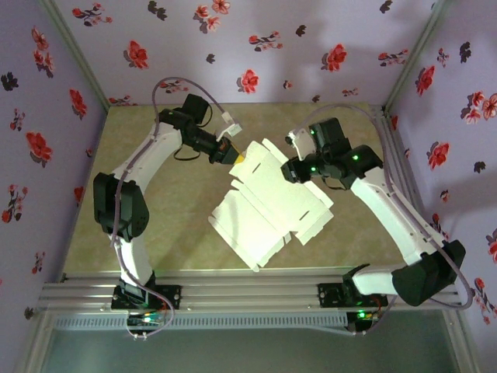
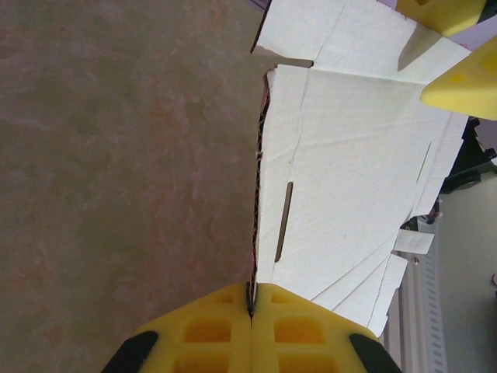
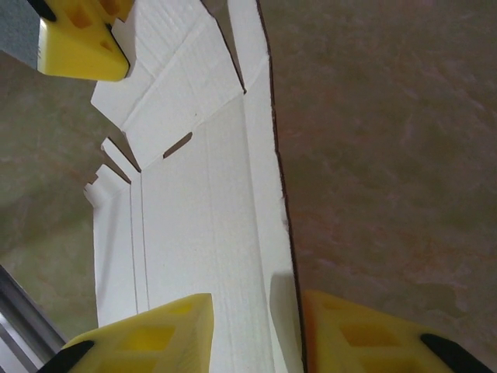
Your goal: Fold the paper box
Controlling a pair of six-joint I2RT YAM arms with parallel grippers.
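The paper box (image 1: 268,203) lies unfolded and white mid-table, with one far panel lifted. My left gripper (image 1: 235,158) is shut on that panel's far-left edge. In the left wrist view its yellow pads (image 2: 295,326) pinch the corrugated edge of the box (image 2: 349,171). My right gripper (image 1: 290,169) is at the box's far-right edge. In the right wrist view it (image 3: 256,334) stands open, and a strip of the box (image 3: 210,233) runs loose between its fingers (image 3: 147,338). One finger is over the card, the other past the edge.
The olive table (image 1: 186,249) is walled by floral panels (image 1: 311,47) at the back and sides. An aluminium rail (image 1: 248,295) with both arm bases runs along the near edge. The other arm's yellow fingers (image 2: 466,78) reach over the box.
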